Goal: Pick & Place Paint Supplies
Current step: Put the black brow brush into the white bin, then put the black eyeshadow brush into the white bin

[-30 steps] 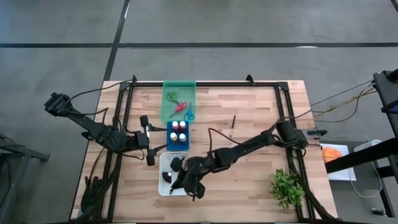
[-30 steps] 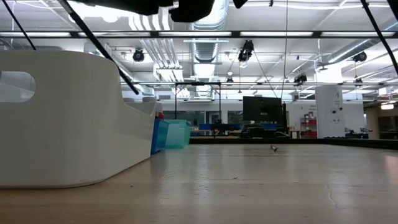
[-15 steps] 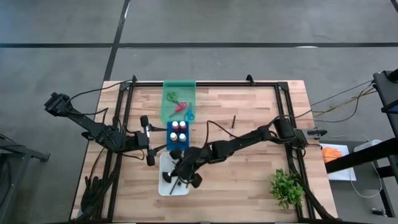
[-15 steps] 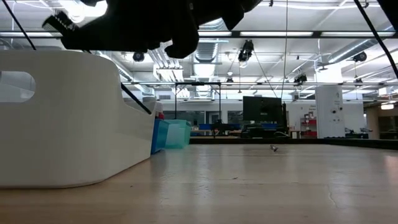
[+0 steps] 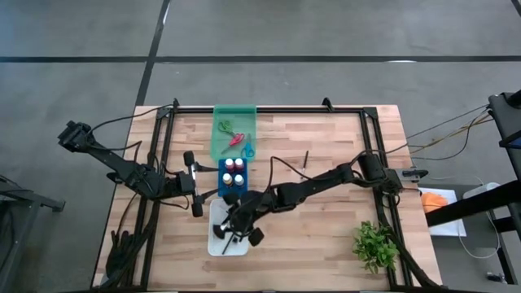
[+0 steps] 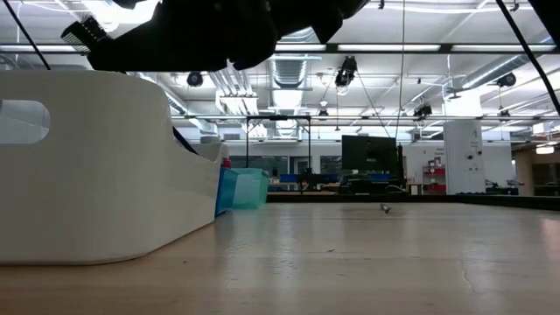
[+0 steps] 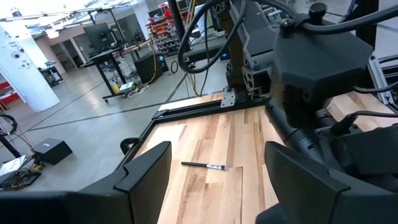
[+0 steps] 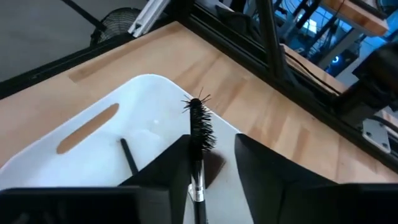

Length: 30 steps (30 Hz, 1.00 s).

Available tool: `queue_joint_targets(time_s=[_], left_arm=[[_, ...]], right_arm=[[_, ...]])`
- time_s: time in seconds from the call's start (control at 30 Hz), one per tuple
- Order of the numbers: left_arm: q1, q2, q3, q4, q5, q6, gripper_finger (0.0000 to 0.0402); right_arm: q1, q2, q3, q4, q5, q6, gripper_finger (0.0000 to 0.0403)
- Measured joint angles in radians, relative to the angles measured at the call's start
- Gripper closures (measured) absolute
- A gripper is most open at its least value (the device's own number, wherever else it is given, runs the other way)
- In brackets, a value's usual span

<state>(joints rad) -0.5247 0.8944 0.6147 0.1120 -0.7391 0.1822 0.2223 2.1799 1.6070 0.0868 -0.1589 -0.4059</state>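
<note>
Brush [image 8: 199, 134] with dark bristles stands between the fingers [image 8: 163, 163] of the right gripper [image 5: 236, 226], bristle end pointing away from the wrist; the jaws sit slightly parted around its handle, and whether they still pinch it cannot be told. Directly beneath this gripper lies the white tray [image 8: 93, 134], where a thin dark brush [image 8: 129, 155] rests on the floor of the tray just beside the fingers. Just beyond the gripper, toward the table's far edge, the blue tray [image 5: 221, 181] holds small paint bottles [image 5: 234, 166] with white caps. Past that, the green tray [image 5: 221, 129] carries scissors [image 5: 236, 138] with red, green and blue handles. Farther off to the side, another brush [image 5: 306, 158] lies alone on the wooden table [image 5: 326, 236]. The left gripper [image 5: 195, 181] hovers beside the blue tray, jaws wide apart and holding nothing. A leafy plant [image 5: 375, 245] stands at the near right corner.
</note>
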Motion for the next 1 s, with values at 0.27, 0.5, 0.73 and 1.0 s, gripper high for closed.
queue_joint_targets(time_s=[0.27,0.5,0.73,1.0], left_arm=[[0.0,0.0,0.0,-0.001,0.0,0.0,0.0135],[0.0,0.0,0.0,-0.004,0.0,0.0,0.0135],[0.0,0.0,0.0,-0.007,0.0,0.0,0.0135],[0.0,0.0,0.0,-0.004,0.0,0.0,0.0135]], right_arm=[[0.013,-0.005,-0.001,0.0,-0.008,-0.062,0.0256],[0.012,-0.023,-0.001,-0.041,-0.027,-0.028,0.0255],[0.022,-0.115,-0.001,-0.336,0.024,0.173,0.0255],[0.077,-0.164,-0.01,-0.946,0.663,0.662,0.0255]])
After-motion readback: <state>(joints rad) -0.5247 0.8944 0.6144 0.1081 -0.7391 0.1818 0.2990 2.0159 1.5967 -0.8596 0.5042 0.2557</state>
